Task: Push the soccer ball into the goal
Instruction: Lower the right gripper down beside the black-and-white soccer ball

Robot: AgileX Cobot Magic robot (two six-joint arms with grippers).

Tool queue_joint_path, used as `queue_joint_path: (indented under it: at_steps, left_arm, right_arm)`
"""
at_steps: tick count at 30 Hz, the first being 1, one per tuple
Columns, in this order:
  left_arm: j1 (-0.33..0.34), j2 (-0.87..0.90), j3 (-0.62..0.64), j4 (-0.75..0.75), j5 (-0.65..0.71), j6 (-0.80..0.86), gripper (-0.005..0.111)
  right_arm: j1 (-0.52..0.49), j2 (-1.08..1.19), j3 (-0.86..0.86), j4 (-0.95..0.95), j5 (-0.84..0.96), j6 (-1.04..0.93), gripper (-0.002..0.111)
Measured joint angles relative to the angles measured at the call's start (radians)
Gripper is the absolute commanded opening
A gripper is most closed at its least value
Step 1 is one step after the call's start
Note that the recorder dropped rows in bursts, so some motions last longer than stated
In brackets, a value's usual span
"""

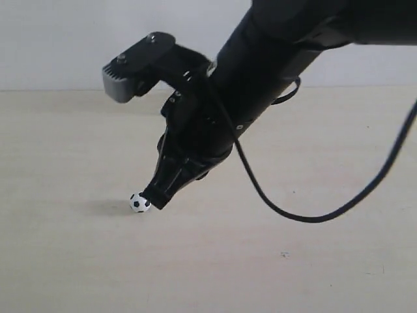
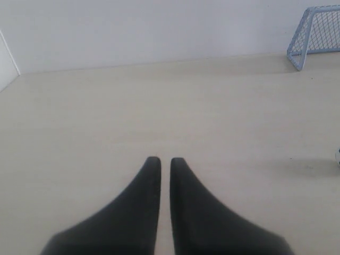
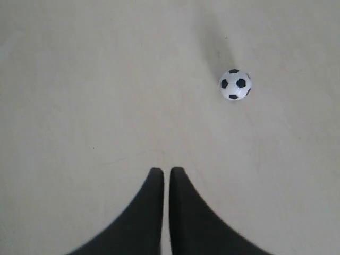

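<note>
The soccer ball (image 1: 138,203), tiny and white with black patches, rests on the pale table. My right gripper (image 1: 156,198) reaches down from the upper right, its shut tip low and right beside the ball in the exterior view. The right wrist view shows the ball (image 3: 235,84) lying ahead of and off to one side of the right gripper (image 3: 166,170), with bare table between them. My left gripper (image 2: 165,158) is shut on nothing and hovers over bare table. Its view catches the light blue-grey goal (image 2: 311,33) at the wall and a sliver of the ball (image 2: 338,156) at the frame edge.
A black cable (image 1: 293,215) loops down from the right arm and hangs just above the table (image 1: 78,261). A white wall (image 2: 159,32) bounds the table's far side behind the goal. The goal is hidden behind the right arm in the exterior view.
</note>
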Motion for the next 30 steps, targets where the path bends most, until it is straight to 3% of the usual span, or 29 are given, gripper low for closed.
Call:
queue_joint_path:
  at_steps: [5,14,30]
  left_arm:
    - [0.0,0.0,0.0,0.0,0.0,0.0,0.006]
    - [0.0,0.0,0.0,0.0,0.0,0.0,0.006]
    - [0.0,0.0,0.0,0.0,0.0,0.0,0.006]
  right_arm:
    - [0.009,0.164,-0.11,-0.019,0.049,0.019,0.0]
    - [0.049,0.39,-0.238,-0.032,-0.017,0.056,0.0]
    - [0.106,0.571,-0.365,-0.031,-0.028,0.039,0.0]
